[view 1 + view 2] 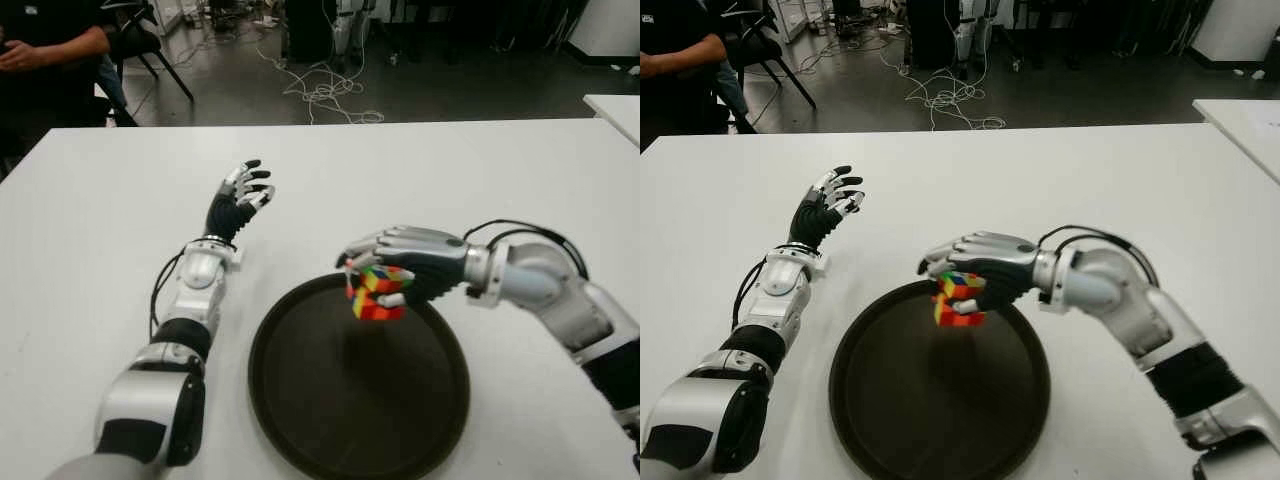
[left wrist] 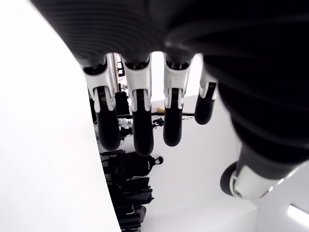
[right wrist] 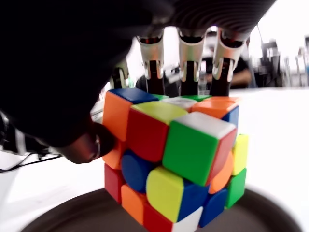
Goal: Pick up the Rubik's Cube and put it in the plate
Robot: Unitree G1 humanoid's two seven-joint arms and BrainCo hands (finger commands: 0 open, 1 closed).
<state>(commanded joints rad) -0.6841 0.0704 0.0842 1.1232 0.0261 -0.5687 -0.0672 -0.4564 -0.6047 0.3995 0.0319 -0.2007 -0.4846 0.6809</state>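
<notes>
My right hand is shut on the Rubik's Cube, a scrambled cube of mixed colours, and holds it just above the far rim of the dark round plate. In the right wrist view the cube fills the frame, fingers over its top and the thumb at its side, with the plate's rim below it. My left hand is raised over the white table, left of the plate, fingers spread and holding nothing.
A person in dark clothes sits at the table's far left corner beside a chair. Cables lie on the floor beyond the table. Another white table edge shows at the far right.
</notes>
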